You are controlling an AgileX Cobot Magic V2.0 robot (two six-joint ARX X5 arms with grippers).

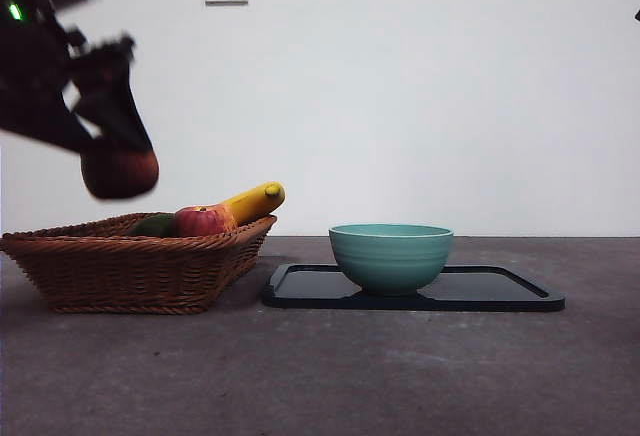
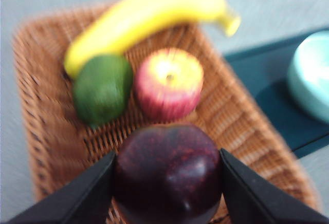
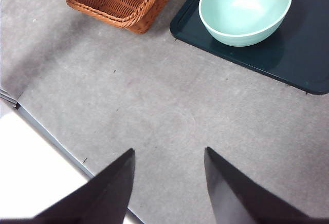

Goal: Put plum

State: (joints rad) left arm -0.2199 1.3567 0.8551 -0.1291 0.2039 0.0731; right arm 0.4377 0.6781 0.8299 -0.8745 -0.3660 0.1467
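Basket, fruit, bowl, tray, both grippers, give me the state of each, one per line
Plum: lifted, held above the basket.
Left gripper: shut on the plum.
Right gripper: open, holding nothing.
Basket: on the table, holding banana, apple, green fruit.
Bowl: upright on the tray, empty.

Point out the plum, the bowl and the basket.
plum (image 2: 168,175): left wrist view, its glossy front.
bowl (image 1: 391,256): front view, its outer wall.
basket (image 1: 130,271): front view, its woven side.
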